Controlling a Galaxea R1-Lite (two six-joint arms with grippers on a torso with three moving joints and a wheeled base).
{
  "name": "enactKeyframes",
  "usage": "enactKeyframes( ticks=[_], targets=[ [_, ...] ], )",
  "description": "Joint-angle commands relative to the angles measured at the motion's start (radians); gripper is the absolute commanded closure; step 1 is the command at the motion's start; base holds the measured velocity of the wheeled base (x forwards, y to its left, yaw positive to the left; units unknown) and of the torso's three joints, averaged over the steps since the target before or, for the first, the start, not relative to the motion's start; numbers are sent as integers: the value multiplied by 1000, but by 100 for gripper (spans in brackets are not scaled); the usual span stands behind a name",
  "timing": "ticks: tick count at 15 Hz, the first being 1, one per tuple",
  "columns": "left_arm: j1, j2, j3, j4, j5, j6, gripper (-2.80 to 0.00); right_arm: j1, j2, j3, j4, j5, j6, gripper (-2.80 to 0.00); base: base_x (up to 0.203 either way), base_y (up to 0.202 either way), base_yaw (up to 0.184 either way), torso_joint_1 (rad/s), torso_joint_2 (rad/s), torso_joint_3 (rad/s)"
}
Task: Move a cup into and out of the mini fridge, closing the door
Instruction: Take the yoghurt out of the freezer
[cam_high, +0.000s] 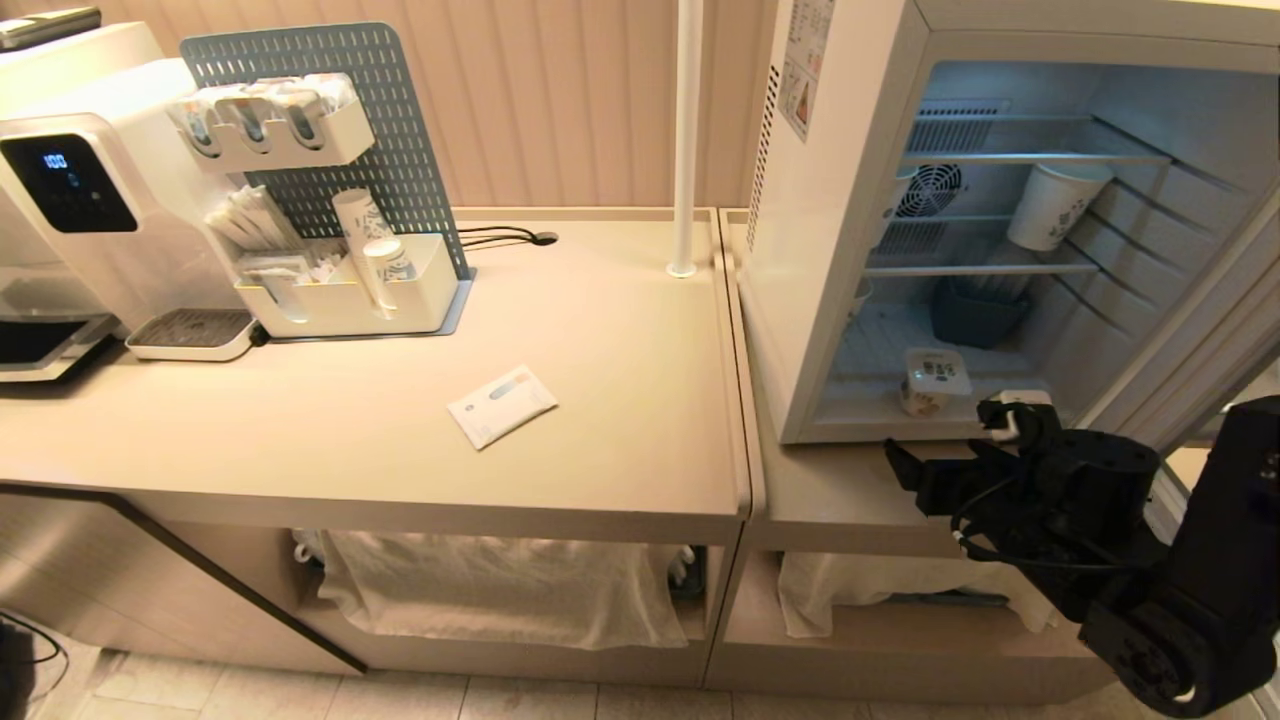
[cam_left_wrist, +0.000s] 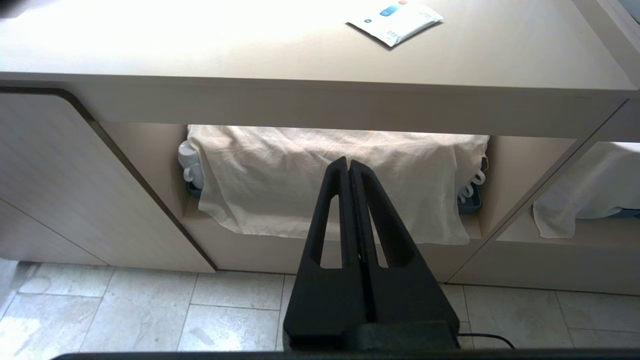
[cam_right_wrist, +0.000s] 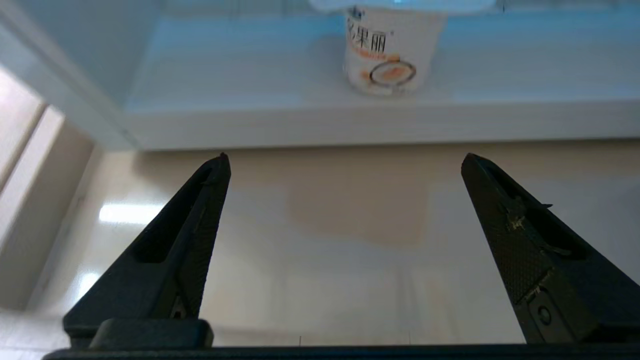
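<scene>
Mini fridge (cam_high: 800, 250): boxy white cabinet, stood at the back of the right-hand table (cam_high: 830, 490), its opening facing the front edge. Wire shelves and a rear fan are seen inside. Judged heavy and fixed; not to be shifted.

Door (cam_high: 1200, 340): swung fully open at the right side of the cabinet, seen edge-on. Judged rigid and hinged; best pushed on its frame rather than on the glass.

Right end effector (cam_high: 950, 445): held low over the front edge of the table, just before the fridge sill, pointed at the cup. Its fingers (cam_right_wrist: 175, 240) are spread wide, with nothing between them.

Left end effector (cam_left_wrist: 350, 170): parked below the front edge of the left table, fingers pressed together, empty.

Cup (cam_right_wrist: 387, 52): small squat white yogurt-style cup, flat printed lid overhanging the body, orange print near the base. It is stood upright on the fridge floor, close behind the sill, toward the front. Judged light, thin-walled and easily dented, with a smooth and possibly cold, slippery skin. Hold is best taken across the body beneath the lid rim, with gentle pressure, so that the rim stops any slip; the lid itself is not to be pinched.
</scene>
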Motion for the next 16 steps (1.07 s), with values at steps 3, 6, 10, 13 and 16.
enactKeyframes(
  ticks=[3, 6, 10, 13, 16],
  targets=[
    [0, 2, 0, 0, 1, -2, 0, -41, 64, -114, -9, -28, -25, -280, 0, 0, 0, 0, 0, 0],
    [0, 2, 0, 0, 1, -2, 0, -82, 85, -197, -8, -33, -51, -280, 0, 0, 0, 0, 0, 0],
    [0, 2, 0, 0, 1, -2, 0, -100, 97, -304, 78, -33, -63, -280, 0, 0, 0, 0, 0, 0],
    [0, 2, 0, 0, 1, -2, 0, -98, 106, -336, 115, -31, -63, -280, 0, 0, 0, 0, 0, 0],
    [0, 2, 0, 0, 1, -2, 0, -95, 117, -384, 153, -27, -65, -280, 0, 0, 0, 0, 0, 0]
  ],
)
